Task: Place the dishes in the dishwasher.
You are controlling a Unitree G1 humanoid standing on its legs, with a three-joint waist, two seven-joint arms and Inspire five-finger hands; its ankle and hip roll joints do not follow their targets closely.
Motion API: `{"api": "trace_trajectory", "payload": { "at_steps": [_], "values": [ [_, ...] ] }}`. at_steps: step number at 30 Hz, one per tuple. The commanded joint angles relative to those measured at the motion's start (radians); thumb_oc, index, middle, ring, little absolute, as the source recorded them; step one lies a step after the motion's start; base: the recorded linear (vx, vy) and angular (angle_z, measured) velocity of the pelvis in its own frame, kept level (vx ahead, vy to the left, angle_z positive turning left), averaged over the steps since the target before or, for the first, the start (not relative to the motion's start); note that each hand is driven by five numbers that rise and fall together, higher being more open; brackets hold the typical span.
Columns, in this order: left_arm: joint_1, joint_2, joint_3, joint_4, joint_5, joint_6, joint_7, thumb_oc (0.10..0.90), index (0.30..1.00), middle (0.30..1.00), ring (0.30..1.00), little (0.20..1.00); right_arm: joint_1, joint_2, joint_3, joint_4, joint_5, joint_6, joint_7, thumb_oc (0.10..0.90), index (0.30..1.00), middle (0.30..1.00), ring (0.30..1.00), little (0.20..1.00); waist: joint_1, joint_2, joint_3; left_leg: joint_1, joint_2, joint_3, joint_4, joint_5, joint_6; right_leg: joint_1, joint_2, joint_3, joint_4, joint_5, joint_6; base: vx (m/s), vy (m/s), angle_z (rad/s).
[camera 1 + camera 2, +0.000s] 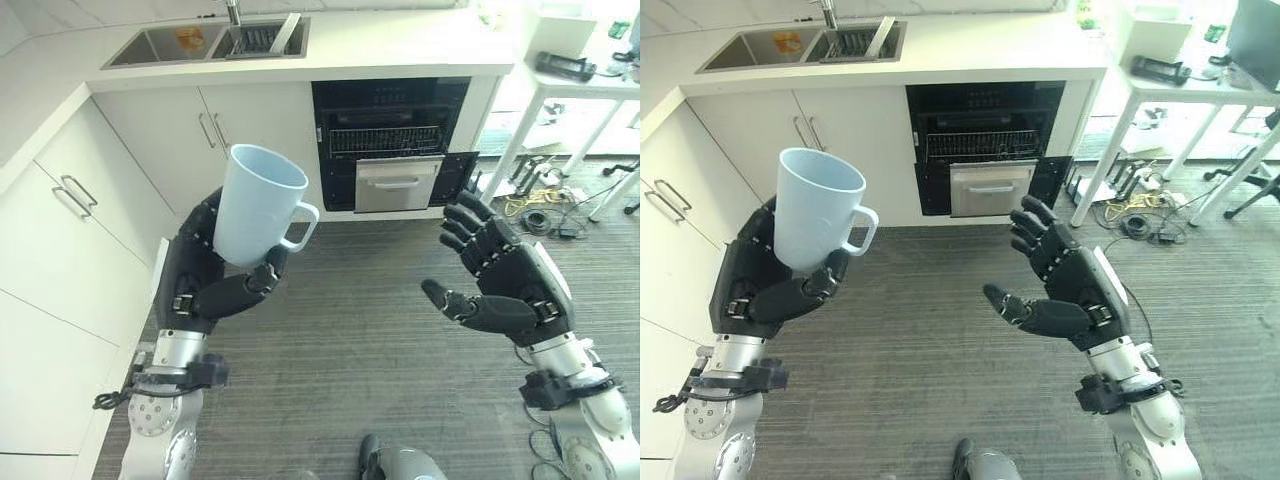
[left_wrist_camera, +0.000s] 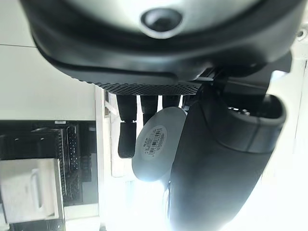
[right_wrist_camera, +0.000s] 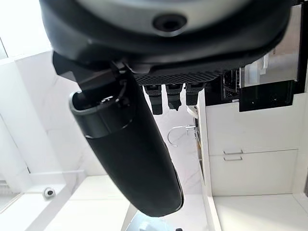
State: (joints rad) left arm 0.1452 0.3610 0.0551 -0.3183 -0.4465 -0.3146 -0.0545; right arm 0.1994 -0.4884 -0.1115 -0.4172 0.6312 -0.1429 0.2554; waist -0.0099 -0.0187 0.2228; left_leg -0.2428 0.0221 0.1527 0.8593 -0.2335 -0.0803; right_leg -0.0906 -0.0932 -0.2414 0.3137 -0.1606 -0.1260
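1. Dishwasher — upper centre of the left eye view, built in under the white countertop. Its cavity is open and dark, with a wire rack of thin metal rods and a brushed-steel panel below it. No dish can be made out inside, so the task looks to be at its carrying stage; approach and loading remain.
2. Cabinets — left side; flat, glossy white fronts with slim metal bar handles.
3. Floor — centre; grey, finely striped, matt.
4. Sink — upper left; rectangular stainless basins.
5. Left hand — lower left; dark, jointed, its fingers and thumb wrapped round the mug's lower body.
6. Right hand — right of centre; palm turned inward, fingers spread loosely, holding nothing.
7. Mug — centre left, upright and well apart from the dishwasher; pale blue, smooth, tapering — with a loop handle and a labelled base in the left wrist view.
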Motion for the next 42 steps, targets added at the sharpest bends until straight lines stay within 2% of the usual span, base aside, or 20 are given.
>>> {"api": "trace_trajectory", "payload": {
  "at_steps": [1,2,4,6,9,17,19,21,22,24,25,26,27,29,31,34,37,40,41,42],
  "values": [
    [-0.062,0.047,0.025,-0.1,0.017,-0.132,-0.003,0.4,0.3,0.3,0.3,0.3,-0.13,-0.003,0.012,-0.048,0.031,-0.103,-0.015,0.8,0.9,0.9,0.9,0.9,0.01,-0.026,-0.017,0.229,-0.045,0.042,-0.474,0.101,0.069,0.024,-0.006,-0.004,-0.014,-0.012,0.166,0.23,0.008,-0.22],
    [-0.052,0.054,0.028,-0.096,0.014,-0.14,-0.004,0.4,0.3,0.3,0.3,0.3,-0.137,0.006,0.026,-0.043,0.019,-0.102,-0.016,0.8,0.9,0.9,0.9,0.9,0.011,-0.01,-0.014,0.218,-0.035,0.038,-0.559,0.083,0.068,0.03,0.015,0.007,-0.014,-0.017,0.176,0.18,0.027,-0.48],
    [-0.037,0.06,0.037,-0.087,0.009,-0.15,-0.018,0.4,0.3,0.3,0.3,0.3,-0.135,0.019,0.04,-0.04,0.014,-0.105,-0.016,0.8,0.9,0.9,0.9,0.9,0.018,0.015,-0.016,0.15,-0.019,-0.007,-0.559,0.056,0.057,0.04,0.057,0.027,-0.014,-0.031,0.184,0.22,0.02,-0.48],
    [-0.027,0.056,0.034,-0.082,0.01,-0.159,-0.033,0.4,0.3,0.3,0.3,0.3,-0.121,0.03,0.046,-0.047,0.008,-0.108,-0.018,0.8,0.9,0.9,0.9,0.9,0.031,0.028,-0.016,0.078,-0.008,-0.053,-0.559,0.099,0.029,0.066,0.092,0.044,-0.014,-0.058,0.178,0.25,0.025,-0.18],
    [-0.037,0.048,0.02,-0.084,0.023,-0.162,-0.028,0.4,0.3,0.3,0.3,0.3,-0.109,0.027,0.044,-0.056,0.009,-0.104,-0.011,0.8,0.9,0.9,0.9,0.9,0.047,0.029,-0.009,0.007,-0.008,-0.082,-0.559,0.138,0.017,0.109,0.118,0.071,-0.014,-0.101,0.162,0.24,0.071,-0.18],
    [-0.093,0.079,0.015,-0.093,0.034,-0.162,-0.04,0.4,0.3,0.3,0.3,0.3,-0.104,0.05,0.045,-0.08,0.005,-0.129,-0.024,0.8,0.9,0.9,0.9,0.9,0.066,-0.002,-0.017,0.058,-0.039,-0.08,-0.559,0.085,0.092,0.194,0.079,0.032,-0.014,-0.114,0.187,0.26,0.128,-0.31],
    [-0.1,0.087,0.017,-0.091,0.033,-0.161,-0.056,0.4,0.3,0.3,0.3,0.3,-0.114,0.067,0.057,-0.08,-0.009,-0.122,-0.041,0.8,0.9,0.9,0.9,0.9,0.074,-0.004,-0.02,0.071,-0.044,-0.097,-0.559,0.075,0.105,0.22,0.083,-0.002,-0.014,-0.058,0.207,0.23,0.111,-0.03],
    [-0.111,0.097,0.018,-0.09,0.042,-0.158,-0.06,0.4,0.3,0.3,0.3,0.3,-0.12,0.086,0.079,-0.082,-0.015,-0.12,-0.047,0.8,0.9,0.9,0.9,0.9,0.073,0.005,-0.014,0.098,-0.043,-0.108,-0.559,0.052,0.133,0.156,0.054,-0.042,0.169,0.023,0.251,0.25,0.136,-0.11],
    [-0.118,0.105,0.018,-0.084,0.068,-0.163,-0.033,0.4,0.3,0.3,0.3,0.3,-0.133,0.104,0.113,-0.068,-0.025,-0.117,-0.027,0.8,0.9,0.9,0.9,0.9,0.077,0.006,-0.01,0.129,-0.039,-0.098,-0.559,0.036,0.137,0.094,-0.002,-0.073,0.192,0.04,0.244,0.23,0.058,-0.14],
    [-0.122,0.11,0.019,-0.083,0.069,-0.162,-0.024,0.4,0.3,0.3,0.3,0.3,-0.138,0.104,0.119,-0.062,-0.023,-0.117,-0.023,0.8,0.9,0.9,0.9,0.9,0.079,0.007,-0.007,0.136,-0.034,-0.096,-0.559,0.034,0.134,0.095,-0.012,-0.083,0.163,0.043,0.24,0.23,-0.109,-0.38],
    [-0.135,0.124,0.026,-0.079,0.064,-0.163,-0.013,0.4,0.3,0.3,0.3,0.3,-0.15,0.098,0.133,-0.046,-0.015,-0.128,-0.008,0.8,0.9,0.9,0.9,0.9,0.072,0.003,0.014,0.163,-0.02,-0.087,-0.559,0.018,0.115,0.085,-0.067,-0.064,-0.014,0.044,0.242,0.25,-0.253,-0.57],
    [-0.137,0.125,0.028,-0.08,0.062,-0.161,-0.015,0.4,0.3,0.3,0.3,0.3,-0.152,0.098,0.132,-0.045,-0.015,-0.128,-0.006,0.8,0.9,0.9,0.9,0.9,0.068,-0.003,0.018,0.164,-0.021,-0.081,-0.559,0.017,0.114,0.06,-0.091,-0.048,-0.014,0.061,0.251,0.36,-0.444,-0.37],
    [-0.136,0.129,0.033,-0.091,0.065,-0.152,-0.003,0.4,0.3,0.3,0.3,0.3,-0.159,0.093,0.126,-0.056,-0.002,-0.11,0.002,0.8,0.9,0.9,0.9,0.9,0.056,-0.021,0.025,0.177,-0.02,-0.062,-0.559,-0.004,0.108,-0.025,-0.167,0.019,-0.014,0.122,0.291,0.22,-0.332,-0.12],
    [-0.125,0.136,0.042,-0.099,0.069,-0.15,0.02,0.4,0.3,0.3,0.3,0.3,-0.16,0.095,0.124,-0.081,0.003,-0.076,0.018,0.8,0.9,0.9,0.9,0.9,0.047,-0.034,0.035,0.208,-0.008,-0.056,-0.559,-0.033,0.104,-0.121,-0.218,0.081,-0.014,0.182,0.321,0.39,-0.488,0.18],
    [-0.112,0.141,0.056,-0.11,0.065,-0.153,0.03,0.4,0.3,0.3,0.3,0.3,-0.162,0.092,0.12,-0.092,0.016,-0.063,0.041,0.8,0.9,0.9,0.9,0.9,0.049,-0.045,0.048,0.236,-0.001,-0.059,-0.559,-0.05,0.106,-0.147,-0.226,0.087,-0.014,0.199,0.323,0.38,-0.464,0.01],
    [-0.092,0.132,0.063,-0.126,0.042,-0.159,0.039,0.4,0.3,0.3,0.3,0.3,-0.172,0.068,0.123,-0.106,0.037,-0.067,0.051,0.8,0.9,0.9,0.9,0.9,0.064,-0.054,0.039,0.253,0.038,-0.085,-0.559,-0.056,0.086,-0.113,-0.218,0.09,-0.014,0.14,0.334,0.43,-0.589,0.11],
    [-0.065,0.104,0.07,-0.143,-0.004,-0.145,0.017,0.4,0.3,0.3,0.3,0.3,-0.18,0.038,0.122,-0.111,0.05,-0.035,0.053,0.8,0.9,0.9,0.9,0.9,0.053,-0.036,0.003,0.309,0.108,-0.085,-0.559,-0.05,0.04,-0.083,-0.151,0.041,-0.014,0.08,0.292,0.47,-0.484,0.35],
    [-0.043,0.085,0.062,-0.161,-0.014,-0.136,0.016,0.4,0.3,0.3,0.3,0.3,-0.153,0.01,0.095,-0.117,0.073,-0.019,0.064,0.8,0.9,0.9,0.9,0.9,0.039,-0.036,-0.01,0.332,0.134,-0.065,-0.559,0.077,0.021,-0.053,-0.117,0.017,-0.014,0.048,0.24,0.33,-0.348,0.46],
    [-0.037,0.081,0.063,-0.163,-0.018,-0.14,0.008,0.4,0.3,0.3,0.3,0.3,-0.141,0.007,0.085,-0.117,0.076,-0.023,0.073,0.8,0.9,0.9,0.9,0.9,0.036,-0.041,-0.009,0.336,0.129,-0.043,-0.559,0.103,0.021,-0.043,-0.115,0.011,-0.014,0.039,0.227,0.36,-0.373,0.26],
    [-0.055,0.071,0.034,-0.152,-0.019,-0.138,-0.003,0.4,0.3,0.3,0.3,0.3,-0.134,0.0,0.084,-0.114,0.061,-0.036,0.041,0.8,0.9,0.9,0.9,0.9,0.042,-0.042,0.008,0.284,0.025,-0.017,-0.559,0.037,0.055,-0.007,-0.104,-0.02,-0.014,0.022,0.225,0.28,-0.285,0.23]
  ]
}}
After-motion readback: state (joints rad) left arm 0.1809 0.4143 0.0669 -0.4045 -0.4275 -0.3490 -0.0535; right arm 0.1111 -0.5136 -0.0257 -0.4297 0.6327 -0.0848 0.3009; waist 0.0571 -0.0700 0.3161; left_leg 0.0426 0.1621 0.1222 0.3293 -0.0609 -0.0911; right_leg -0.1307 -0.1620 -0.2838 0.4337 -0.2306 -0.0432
